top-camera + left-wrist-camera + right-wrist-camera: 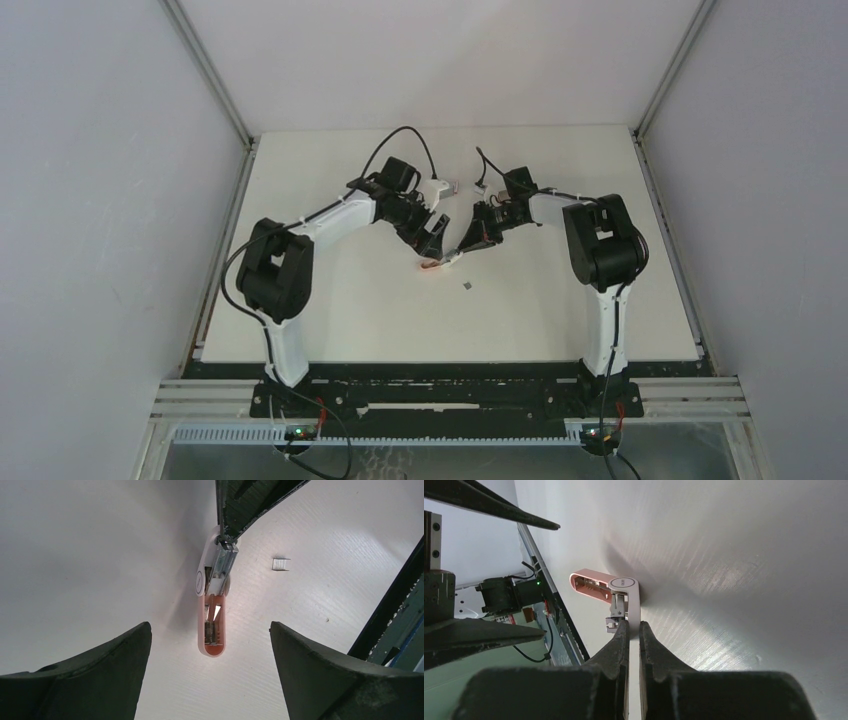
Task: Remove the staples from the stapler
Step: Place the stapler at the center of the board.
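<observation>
Your right claw [633,627] pinches the open pink-and-white plastic stapler [212,610] by its upper end. Its long axis runs top to bottom mid-frame, centred between your spread left claw [432,238]. A small grey metal staple block [281,564] lies on the white counter [100,555], upper right.

Lab test cell, white table [340,322], grey enclosure walls [90,200], aluminium frame [700,398]

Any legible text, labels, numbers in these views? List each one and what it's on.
Nothing readable.
Round mark on the white lid of the stapler: too small to read.
Faint mark on that lid, right wrist view: blurred.
Staples on the table: no marking visible.
</observation>
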### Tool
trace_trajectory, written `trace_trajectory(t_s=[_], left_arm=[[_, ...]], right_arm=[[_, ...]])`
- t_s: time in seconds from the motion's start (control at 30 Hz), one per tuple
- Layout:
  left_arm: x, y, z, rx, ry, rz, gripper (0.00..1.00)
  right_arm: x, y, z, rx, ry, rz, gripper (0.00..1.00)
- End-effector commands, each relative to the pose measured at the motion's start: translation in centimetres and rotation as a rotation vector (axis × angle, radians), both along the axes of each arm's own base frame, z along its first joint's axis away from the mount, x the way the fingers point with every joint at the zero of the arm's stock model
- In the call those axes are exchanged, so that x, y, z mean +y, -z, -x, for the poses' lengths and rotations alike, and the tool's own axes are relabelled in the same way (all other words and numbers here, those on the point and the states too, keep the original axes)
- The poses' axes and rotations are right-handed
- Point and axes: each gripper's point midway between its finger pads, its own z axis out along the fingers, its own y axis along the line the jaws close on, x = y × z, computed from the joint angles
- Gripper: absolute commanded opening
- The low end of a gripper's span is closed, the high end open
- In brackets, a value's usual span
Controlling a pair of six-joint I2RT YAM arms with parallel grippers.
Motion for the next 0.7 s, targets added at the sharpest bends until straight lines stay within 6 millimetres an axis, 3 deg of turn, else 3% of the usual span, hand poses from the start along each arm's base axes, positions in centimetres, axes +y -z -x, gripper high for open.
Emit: trace_trajectory(t_s=[0.0, 0.67], left_arm=[[-0.7, -2.9, -0.7, -0.110, 0.030, 0.018, 0.93], [-0.9, -2.8, -0.6, -0.133, 0.034, -0.010, 0.96]], right_arm=[[0.2, 0.2, -1.4, -0.030, 0.019, 0.007, 0.02], [-1.3, 0.6, -1.9, -0.024, 0.048, 0.031, 0.22]])
